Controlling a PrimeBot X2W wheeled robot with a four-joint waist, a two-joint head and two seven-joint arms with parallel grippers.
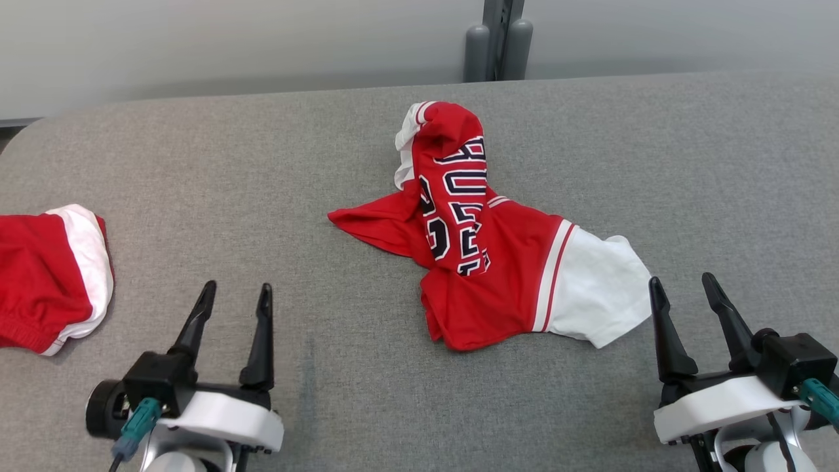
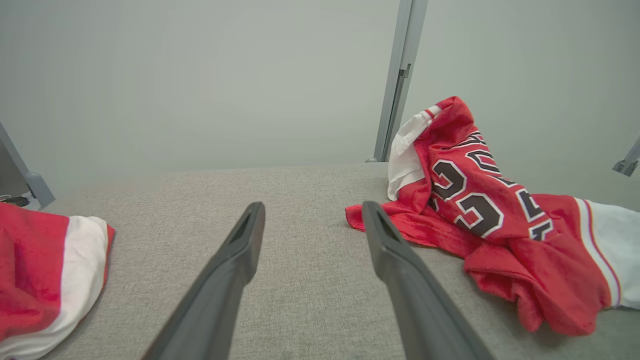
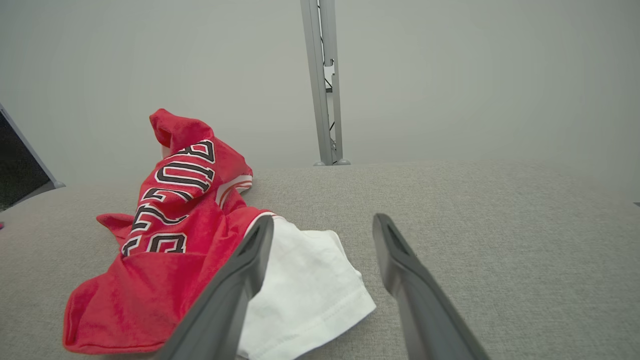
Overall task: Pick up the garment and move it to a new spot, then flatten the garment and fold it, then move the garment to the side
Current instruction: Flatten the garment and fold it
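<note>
The garment (image 1: 488,242) is a red and white jersey with dark lettering, lying crumpled in the middle of the grey table (image 1: 328,164). It bunches up at the far end, and a white sleeve spreads toward the right. My left gripper (image 1: 236,295) stands open near the front left, well apart from the jersey. My right gripper (image 1: 685,285) is open too, just right of the white sleeve and apart from it. The left wrist view has the garment (image 2: 480,200) ahead to the right of my open fingers (image 2: 245,240). In the right wrist view the garment (image 3: 165,235) lies left, its white sleeve beside my left finger (image 3: 252,260).
A second red and white cloth (image 1: 49,275) lies at the table's left edge, also seen as a cloth (image 2: 45,270) in the left wrist view. A grey post (image 1: 498,39) rises behind the table's far edge against a pale wall.
</note>
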